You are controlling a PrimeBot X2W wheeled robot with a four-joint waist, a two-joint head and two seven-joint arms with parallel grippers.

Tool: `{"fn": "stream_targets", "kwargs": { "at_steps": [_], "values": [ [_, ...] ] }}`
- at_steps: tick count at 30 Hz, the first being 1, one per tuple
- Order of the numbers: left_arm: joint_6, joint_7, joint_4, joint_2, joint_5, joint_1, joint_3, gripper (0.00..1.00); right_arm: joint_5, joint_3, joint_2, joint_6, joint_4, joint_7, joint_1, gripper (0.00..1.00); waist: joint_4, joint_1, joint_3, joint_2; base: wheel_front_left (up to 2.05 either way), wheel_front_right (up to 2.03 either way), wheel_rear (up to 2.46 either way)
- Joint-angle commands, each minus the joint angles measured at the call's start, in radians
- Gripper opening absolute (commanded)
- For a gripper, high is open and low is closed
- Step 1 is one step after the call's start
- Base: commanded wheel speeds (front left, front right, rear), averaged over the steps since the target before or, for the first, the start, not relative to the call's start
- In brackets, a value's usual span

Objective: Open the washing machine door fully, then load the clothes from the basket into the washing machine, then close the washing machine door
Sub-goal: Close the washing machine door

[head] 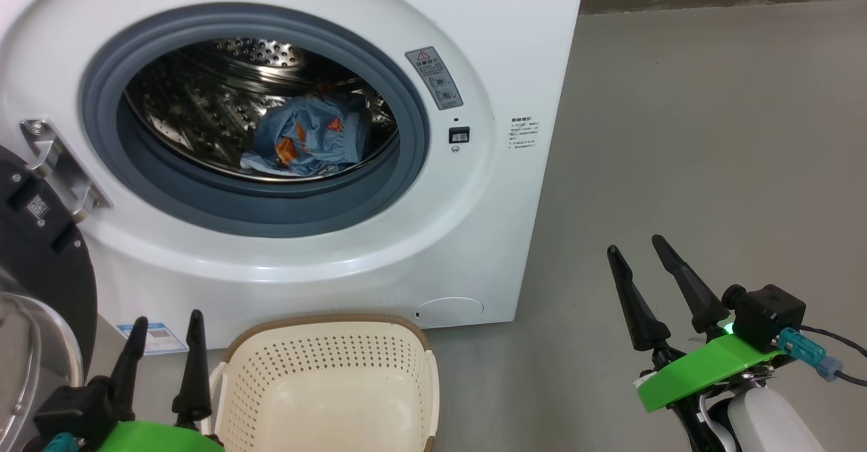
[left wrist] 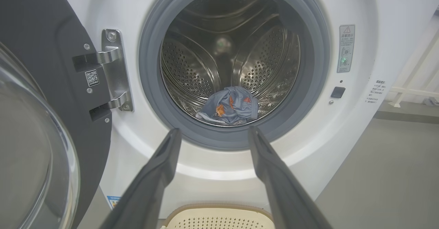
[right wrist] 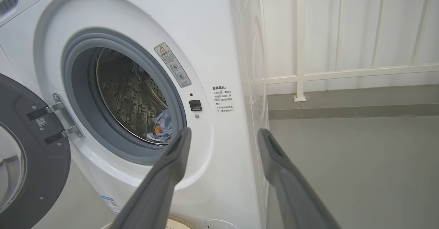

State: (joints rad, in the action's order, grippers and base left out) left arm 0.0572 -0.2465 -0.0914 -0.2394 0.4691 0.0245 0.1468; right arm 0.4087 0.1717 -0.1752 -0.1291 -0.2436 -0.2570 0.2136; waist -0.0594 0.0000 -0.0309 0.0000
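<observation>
The white washing machine stands with its black door swung wide to the left on a metal hinge. Light blue clothes with orange patches lie at the front of the steel drum, also seen as clothes in the left wrist view and clothes in the right wrist view. The cream basket sits on the floor below the opening, its inside bare. My left gripper is open beside the basket's left rim. My right gripper is open over the floor, right of the machine.
Grey floor stretches to the right of the machine. A white railing and a low kerb run behind it. The door's glass bowl bulges close to my left arm. A blue label is stuck low on the machine's front.
</observation>
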Motion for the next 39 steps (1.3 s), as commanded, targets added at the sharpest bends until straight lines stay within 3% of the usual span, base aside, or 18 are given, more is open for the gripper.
{"fn": "stream_targets", "kwargs": {
  "at_steps": [1, 18, 39],
  "values": [
    [0.003, -0.010, 0.023, -0.019, 0.002, 0.027, -0.040, 1.00, 0.010, 0.020, -0.009, -0.002, 0.021, -0.005, 0.013, 1.00, 0.000, 0.0000, 0.001, 0.0000, -0.38, 0.37, 0.02],
    [0.000, -0.013, 0.037, -0.012, 0.003, 0.015, -0.045, 1.00, 0.014, 0.016, -0.011, -0.002, 0.019, -0.005, 0.004, 1.00, 0.001, 0.0000, 0.015, 0.0000, -1.16, 1.16, 0.00],
    [0.001, -0.014, 0.028, -0.008, 0.003, 0.015, -0.046, 1.00, 0.015, 0.020, -0.012, -0.002, 0.017, -0.005, -0.004, 1.00, 0.008, 0.0000, 0.023, 0.0000, -0.06, 0.06, 0.00]
  ]
}}
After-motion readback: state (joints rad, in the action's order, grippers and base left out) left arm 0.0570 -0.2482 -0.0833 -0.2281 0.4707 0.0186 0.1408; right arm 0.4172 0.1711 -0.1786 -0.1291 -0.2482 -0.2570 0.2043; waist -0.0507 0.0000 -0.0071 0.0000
